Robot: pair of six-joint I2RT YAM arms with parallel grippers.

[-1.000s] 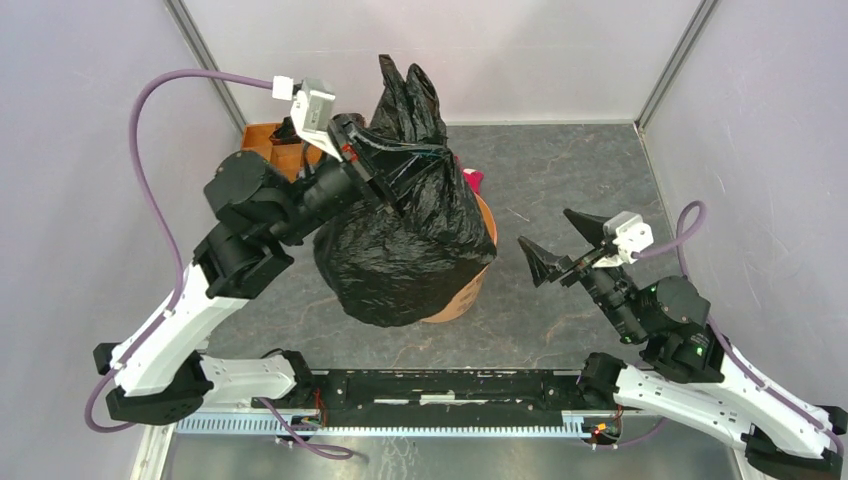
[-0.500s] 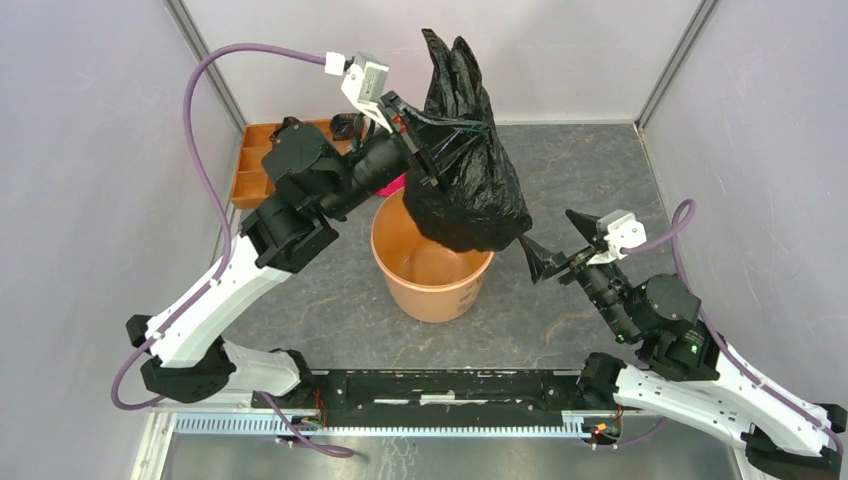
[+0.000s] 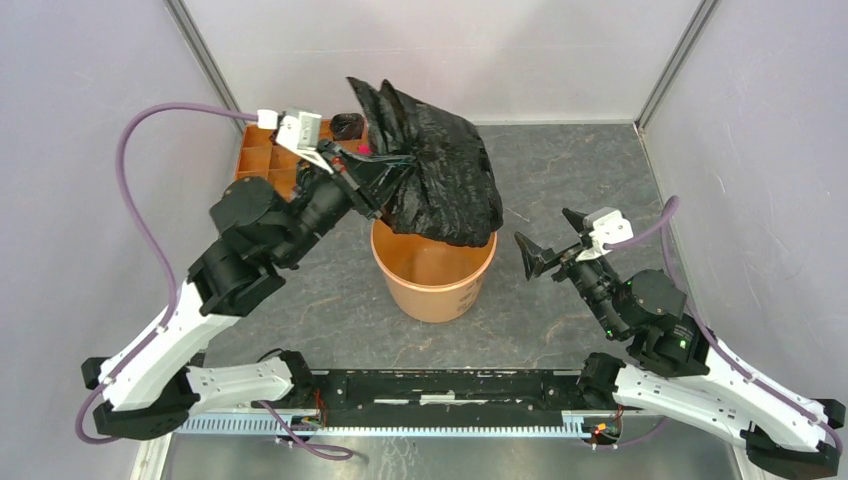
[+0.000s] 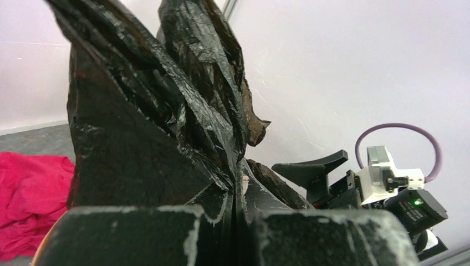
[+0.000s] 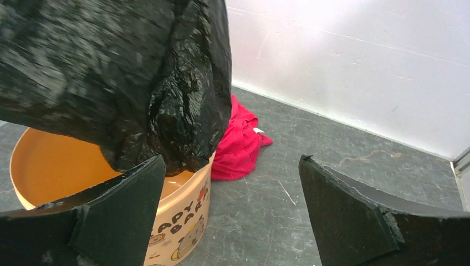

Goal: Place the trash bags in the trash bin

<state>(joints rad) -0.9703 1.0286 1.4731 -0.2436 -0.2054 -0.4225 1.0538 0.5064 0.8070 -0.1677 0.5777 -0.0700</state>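
Top view, left tool: clamped on the gathered neck of the black bag, a thin, glossy, wrinkled sack of plastic film.
Top view, black bag: held aloft over the far rim of the orange bin, a round, tapered, light-orange plastic bucket. Its body overhangs the mouth and is not down inside.
Top view, right tool: fingers apart and empty, near the orange bin's right wall, above the grey table.
Top view, orange tray: flat, with square compartments, far left behind the left arm.
Left wrist view, fingers: pressed together with black film pinched between them, the bag's ears standing above.
Left wrist view, red-pink cloth: crumpled on the table beyond the bin.
Right wrist view, bag bottom: hangs at rim level on the bin's far side. Whether it touches the rim cannot be told.
Right wrist view, bin interior: bare orange floor visible.
Step in hand: carrying the bag over the opening, before lowering.
Next move: likely centre the bag over the mouth, lower it and release. The free tool could push stray film in.
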